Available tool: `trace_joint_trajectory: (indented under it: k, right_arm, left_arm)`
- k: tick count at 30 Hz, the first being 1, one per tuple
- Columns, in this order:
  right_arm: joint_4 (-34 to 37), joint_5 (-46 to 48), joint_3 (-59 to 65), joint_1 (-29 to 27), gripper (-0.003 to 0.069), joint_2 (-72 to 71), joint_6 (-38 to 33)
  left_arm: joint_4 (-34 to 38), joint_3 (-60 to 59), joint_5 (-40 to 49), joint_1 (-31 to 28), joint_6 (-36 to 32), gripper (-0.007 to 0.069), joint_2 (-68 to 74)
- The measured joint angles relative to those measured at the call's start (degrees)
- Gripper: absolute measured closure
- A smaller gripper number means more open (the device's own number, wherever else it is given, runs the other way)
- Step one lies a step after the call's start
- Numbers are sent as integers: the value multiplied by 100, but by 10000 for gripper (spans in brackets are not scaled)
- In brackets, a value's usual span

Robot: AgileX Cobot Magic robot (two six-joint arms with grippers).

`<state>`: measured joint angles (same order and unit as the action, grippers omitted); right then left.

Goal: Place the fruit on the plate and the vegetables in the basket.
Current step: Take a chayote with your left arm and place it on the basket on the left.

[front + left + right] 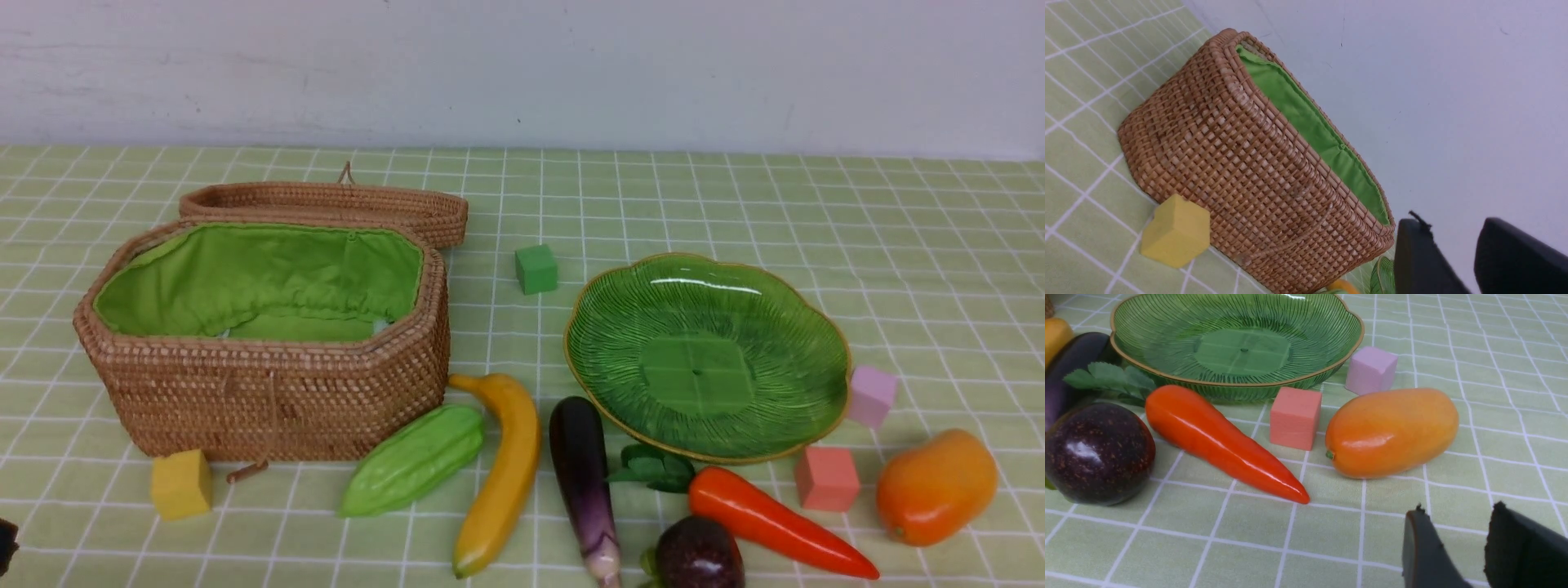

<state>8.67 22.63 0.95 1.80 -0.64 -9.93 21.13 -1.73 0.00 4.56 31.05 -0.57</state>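
Mangosteen-like dark-purple fruit point(700, 555): nearest the camera on the checked cloth, cut off by the front view's lower edge — green calyx toward the eggplant.
Eggplant point(581, 482): long, dark purple, lying between the banana and the carrot, its pale end toward the camera.
Banana point(504, 474): yellow, curved, on the cloth between the ridged gourd and the eggplant.
Ridged gourd point(415, 460): light green, on the cloth just beside the basket's near right corner.
Carrot point(775, 523): orange-red, on the cloth in front of the plate, dark green leaves by the plate's rim.
Mango point(937, 487): orange, on the cloth at the far right, right of the coral cube point(827, 478).
Leaf-patterned plate point(698, 371): glossy green, gold-edged, bare inside.
Wicker basket point(269, 400): at left, green lining showing, lid tipped back behind it.
Other cubes: yellow point(181, 483) before the basket; green point(536, 269) between basket and plate; lilac point(872, 396) at the plate's right side.
Left gripper point(1447, 249): fingers spread, a gap between them, nothing pinched.
Right gripper point(1461, 539): fingers spread too — only cloth point(1372, 535) seen between them.
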Motion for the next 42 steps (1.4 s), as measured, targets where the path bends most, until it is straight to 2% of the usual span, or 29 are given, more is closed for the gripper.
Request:
trace_joint_trajectory:
  k: [5, 10, 13, 16, 17, 18, 20, 21, 22, 23, 24, 25, 28, 30, 33, 34, 35, 36, 37, 42]
  right_arm:
    - [0, 0, 0, 0, 419, 0, 0]
    - [0, 0, 0, 0, 419, 0, 0]
    - [43, -99, 7, 0, 419, 0, 0]
    - [557, -492, 57, 0, 419, 0, 193]
    - [661, -557, 57, 0, 419, 0, 215]
    - [1086, -897, 57, 0, 419, 0, 396]
    - [1756, -1313, 57, 0, 419, 0, 657]
    - [1894, -1347, 57, 0, 419, 0, 683]
    - [2418, -1588, 57, 0, 419, 0, 866]
    - [2482, -1611, 57, 0, 419, 0, 899]
    - [2985, -1769, 57, 0, 420, 0, 953]
    - [3190, -1779, 57, 0, 425, 0, 993]
    - [3385, -1479, -110, 0, 447, 0, 908]
    - [3427, -839, -601, 0, 501, 88, 546]
    - [3410, 202, -1465, 0, 580, 535, -336]
    - [3410, 270, -1525, 0, 585, 535, -397]
    - [3371, 778, -2001, 0, 621, 815, -873]
    - [3358, 921, -2059, 0, 624, 886, -930]
    - [3292, 1493, -2479, 0, 650, 1130, -1324]
    - [3129, 2709, -3254, 0, 659, 1798, -1852]
  left_arm:
    - [-109, 315, 353, 0, -34, 638, 0]
    - [-367, 1055, 998, 0, -429, 638, 268]
    - [-414, 1740, 1836, 50, -1061, 638, 809]
    - [-354, 2283, 2481, 400, -1841, 638, 1374]
    - [-354, 2313, 2520, 400, -1897, 638, 1409]
    - [-252, 2531, 2813, 678, -2393, 638, 1753]
    - [-92, 2746, 3181, 986, -2910, 638, 2209]
    - [-77, 2763, 3219, 1015, -2961, 638, 2209]
    - [44, 2891, 3495, 1243, -3334, 638, 2682]
    - [56, 2905, 3495, 1270, -3380, 638, 2736]
    - [138, 3007, 3639, 1469, -3746, 638, 3177]
    - [187, 3059, 3642, 1593, -4004, 638, 3500]
    - [287, 3175, 3568, 1741, -4311, 638, 4006]
    - [385, 3399, 3477, 1797, -4501, 638, 4570]
    - [386, 3758, 3477, 1797, -4993, 638, 5299]
    - [386, 3783, 3477, 1797, -5030, 638, 5299]
    - [391, 3968, 3520, 1797, -5303, 638, 5645]
    - [404, 3988, 3526, 1797, -5331, 638, 5727]
    - [440, 4127, 3532, 1797, -5514, 638, 5996]
    - [452, 4354, 3320, 2094, -5760, 638, 6669]
